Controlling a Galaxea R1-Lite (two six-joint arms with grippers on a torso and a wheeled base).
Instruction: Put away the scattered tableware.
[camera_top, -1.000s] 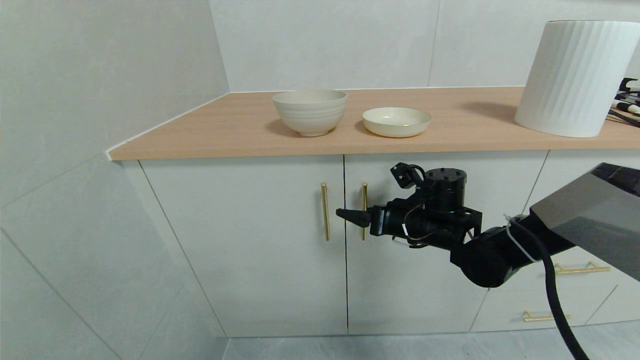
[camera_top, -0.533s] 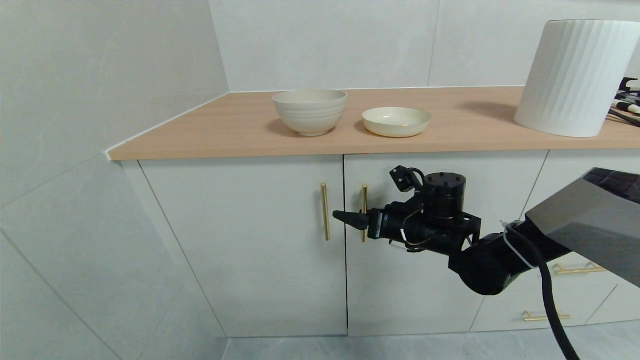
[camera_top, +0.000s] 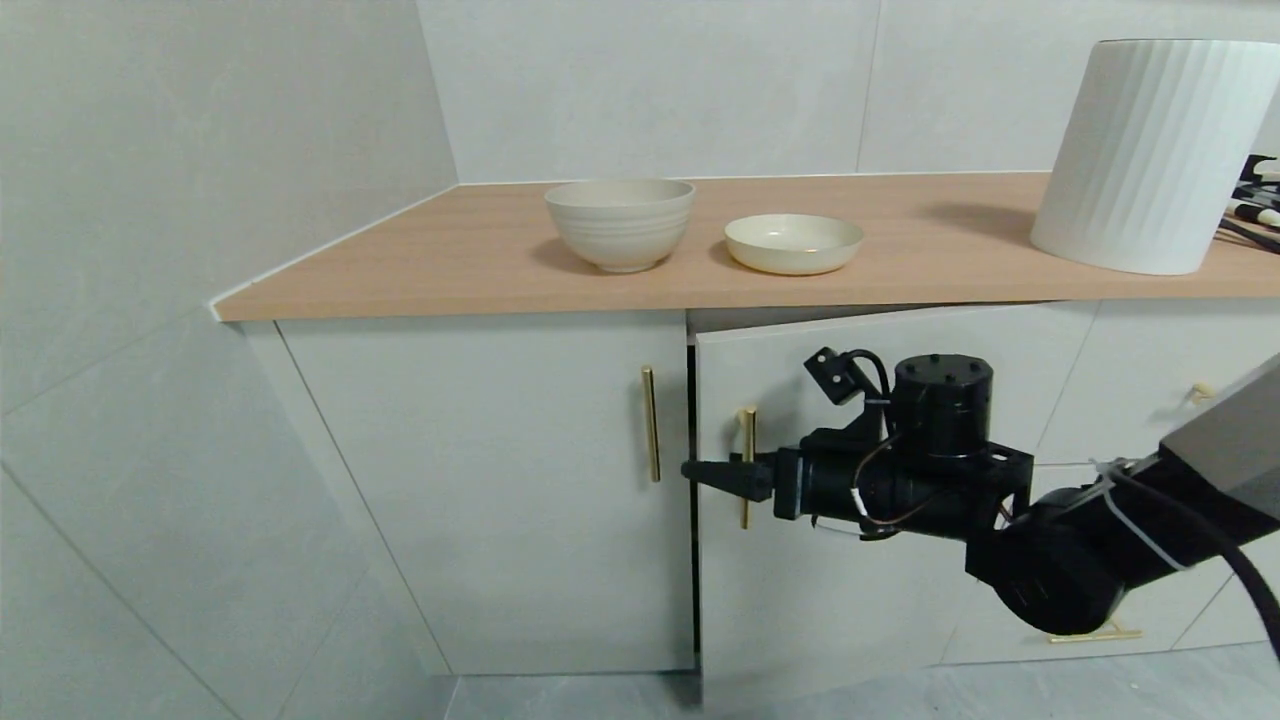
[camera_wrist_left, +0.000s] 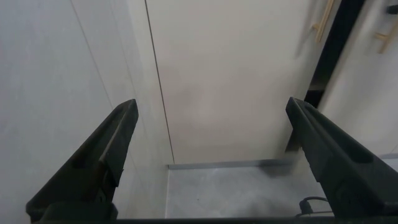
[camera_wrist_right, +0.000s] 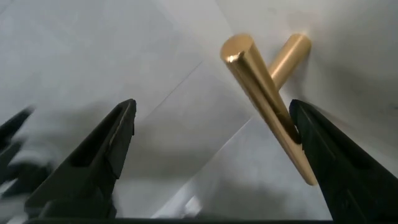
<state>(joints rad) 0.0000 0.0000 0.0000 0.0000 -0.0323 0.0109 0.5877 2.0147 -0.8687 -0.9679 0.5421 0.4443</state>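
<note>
A beige ribbed bowl (camera_top: 620, 222) and a shallow cream dish (camera_top: 793, 242) stand side by side on the wooden countertop (camera_top: 450, 270). Below them, the right cabinet door (camera_top: 800, 600) stands slightly ajar, a dark gap showing along its left edge. My right gripper (camera_top: 715, 475) is at that door's brass handle (camera_top: 746, 465). In the right wrist view the handle (camera_wrist_right: 261, 93) lies between the wide-apart fingers, close against one of them, and the gripper (camera_wrist_right: 211, 162) is open. My left gripper (camera_wrist_left: 211, 155) is open and holds nothing, well back from the cabinet and above the floor.
The left cabinet door is closed, with its own brass handle (camera_top: 650, 422). A tall white ribbed container (camera_top: 1150, 150) stands at the counter's right end, small items behind it. Drawers with brass pulls (camera_top: 1085, 633) lie lower right. A tiled wall closes off the left side.
The right cabinet door has swung out from closed to slightly ajar. My right arm has drawn back with the handle. Bowl and dish have not moved.
</note>
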